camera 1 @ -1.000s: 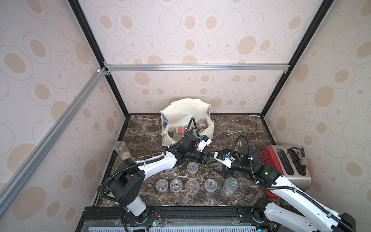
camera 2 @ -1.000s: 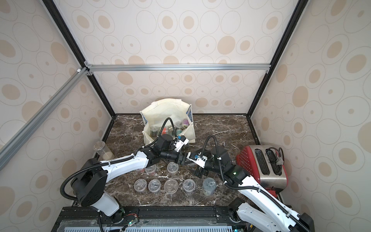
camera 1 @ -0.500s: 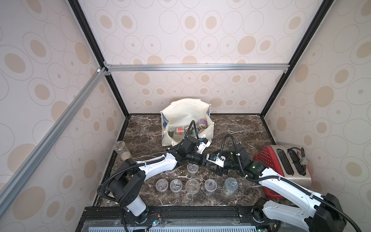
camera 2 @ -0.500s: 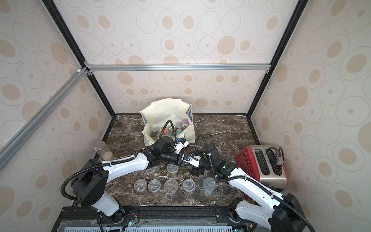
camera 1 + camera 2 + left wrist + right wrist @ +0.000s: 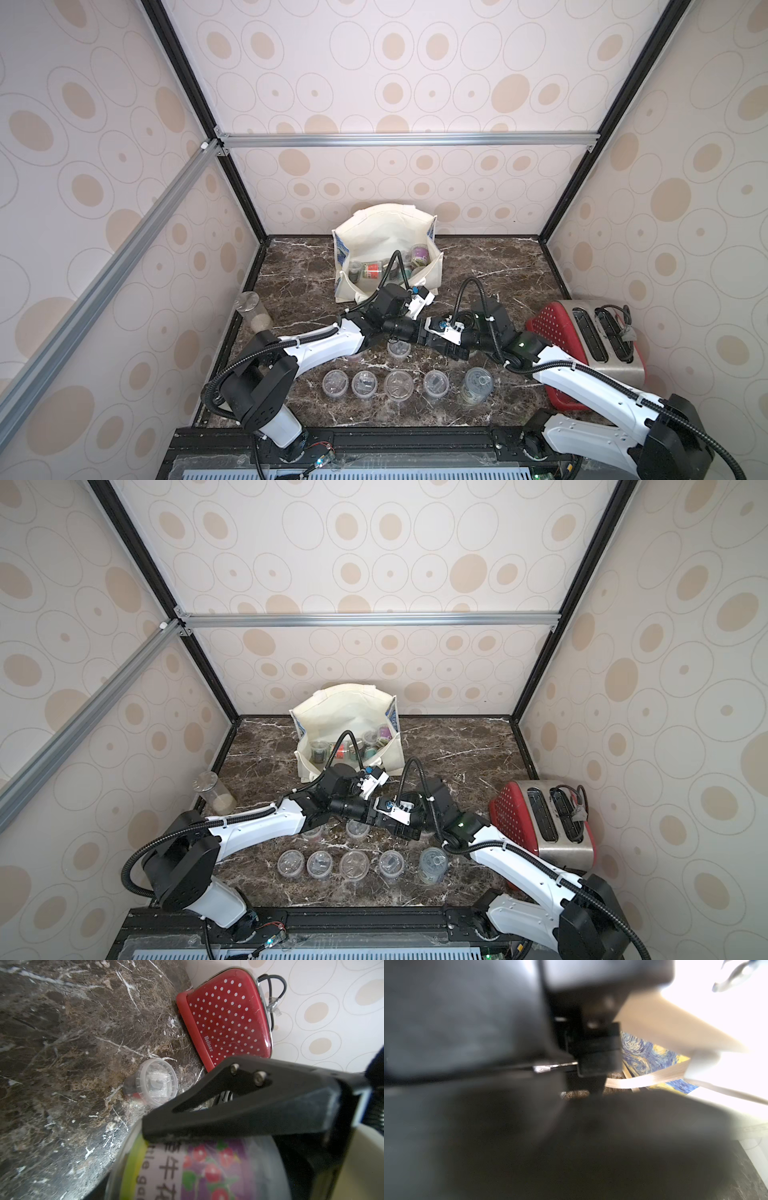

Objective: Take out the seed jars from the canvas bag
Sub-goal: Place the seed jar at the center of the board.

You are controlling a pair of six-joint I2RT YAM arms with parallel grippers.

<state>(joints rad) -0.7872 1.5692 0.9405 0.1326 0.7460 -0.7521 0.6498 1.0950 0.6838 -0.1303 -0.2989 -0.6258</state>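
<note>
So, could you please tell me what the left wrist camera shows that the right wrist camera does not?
Only the left wrist view shows the red dotted toaster, a small clear jar standing on the table, and, close up, a purple-labelled jar with a black finger crossing it. Only the right wrist view shows the bag with its blue-and-yellow swirl print and a pale strap; most of that picture is dark blur. Both show the brown marble table.
</note>
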